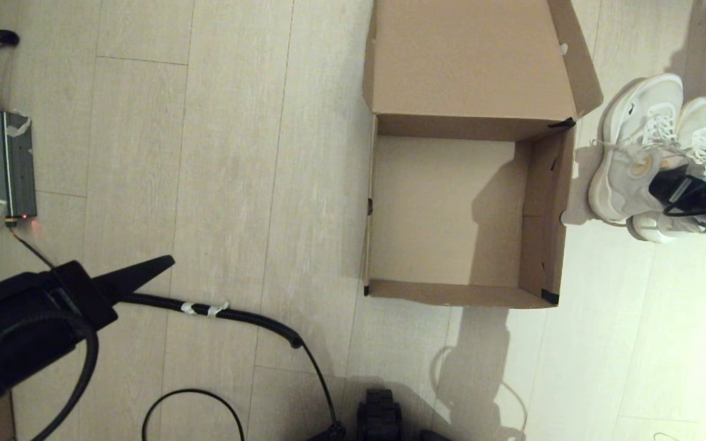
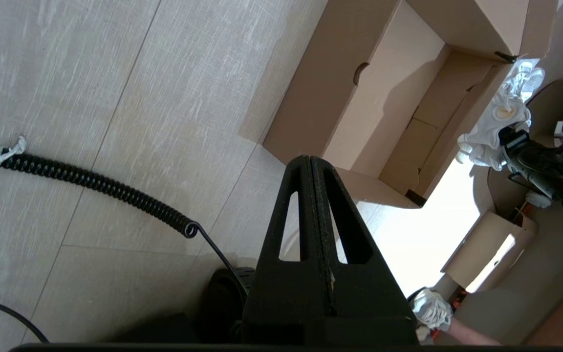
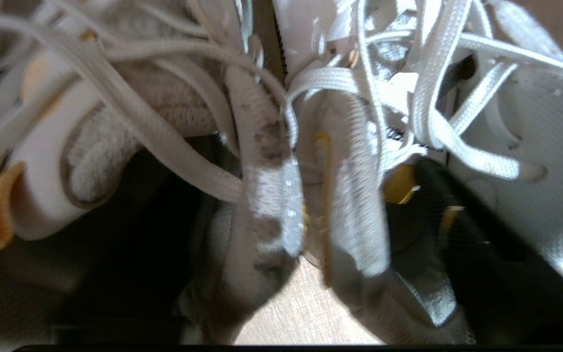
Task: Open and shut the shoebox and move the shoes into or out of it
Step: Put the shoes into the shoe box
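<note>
The brown shoebox point(image 1: 451, 294) stands on the floor with nothing inside it, its lid point(image 1: 469, 55) folded back on the far side. It also fills the far part of the left wrist view, where one side wall of the shoebox point(image 2: 320, 93) faces me. The white shoes point(image 1: 635, 147) are just right of the box, side by side. My right gripper point(image 1: 675, 184) reaches into them from the right. One finger sits inside each shoe, and the right gripper point(image 3: 306, 195) is closing on the two inner collars of the shoes point(image 3: 271, 205) together. My left gripper point(image 1: 157, 266) is held raised on the left, and the left gripper point(image 2: 309, 159) is shut with nothing in it.
A grey power unit point(image 1: 0, 162) lies at the far left. A coiled black cable point(image 1: 224, 312) runs across the floor toward the robot base point(image 1: 380, 416). A thin cable loop point(image 1: 193, 398) lies near the front. A small cardboard box point(image 2: 496, 244) stands right of the shoebox.
</note>
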Controlling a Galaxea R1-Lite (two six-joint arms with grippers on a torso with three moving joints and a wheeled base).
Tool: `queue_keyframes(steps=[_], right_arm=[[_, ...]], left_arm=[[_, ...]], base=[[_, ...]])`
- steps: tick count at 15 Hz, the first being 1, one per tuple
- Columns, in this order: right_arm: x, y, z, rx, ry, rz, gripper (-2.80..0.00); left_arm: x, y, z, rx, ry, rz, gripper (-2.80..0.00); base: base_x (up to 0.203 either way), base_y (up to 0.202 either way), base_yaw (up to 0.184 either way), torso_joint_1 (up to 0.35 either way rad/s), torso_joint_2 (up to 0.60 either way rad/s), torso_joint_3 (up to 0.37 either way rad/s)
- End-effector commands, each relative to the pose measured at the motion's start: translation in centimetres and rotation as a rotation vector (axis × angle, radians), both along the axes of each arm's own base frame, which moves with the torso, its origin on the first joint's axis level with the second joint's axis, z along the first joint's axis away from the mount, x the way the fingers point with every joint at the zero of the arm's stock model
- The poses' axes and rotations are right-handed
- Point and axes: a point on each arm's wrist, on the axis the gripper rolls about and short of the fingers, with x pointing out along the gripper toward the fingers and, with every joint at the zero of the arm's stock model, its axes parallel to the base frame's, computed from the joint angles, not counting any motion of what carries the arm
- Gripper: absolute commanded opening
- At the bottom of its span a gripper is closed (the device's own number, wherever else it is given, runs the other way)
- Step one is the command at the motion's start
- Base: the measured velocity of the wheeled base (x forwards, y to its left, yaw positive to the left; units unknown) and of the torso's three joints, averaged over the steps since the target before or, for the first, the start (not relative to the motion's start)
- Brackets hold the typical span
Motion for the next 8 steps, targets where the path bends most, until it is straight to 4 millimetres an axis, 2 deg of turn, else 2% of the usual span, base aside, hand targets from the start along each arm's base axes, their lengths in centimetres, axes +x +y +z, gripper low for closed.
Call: queue_keyframes(steps=[1,5,6,8], right_arm=[[0.5,-0.1,-0.8,0.007,0.012,0.002,-2.80],[0.7,-0.1,-1.3,0.014,0.025,0.001,-2.80],[0.5,0.0,-1.1,0.012,0.025,0.000,-2.80],[-1.2,0.7,0.8,0.029,0.065,-0.001,-2.80]], left_arm=[[-0.1,0.0,0.0,-0.002,-0.004,-0.001,-2.80],[-0.1,0.0,0.7,-0.005,-0.028,0.001,-2.80],[-0.3,0.1,0.8,-0.006,-0.036,0.001,-2.80],[-0.5,0.1,0.8,0.013,-0.039,0.000,-2.80]], base=[[0.000,0.000,0.000,0.000,0.00,0.000],[0.000,0.000,0.000,0.000,0.00,0.000],[0.000,0.000,0.000,0.000,0.00,0.000],[0.000,0.000,0.000,0.000,0.00,0.000]])
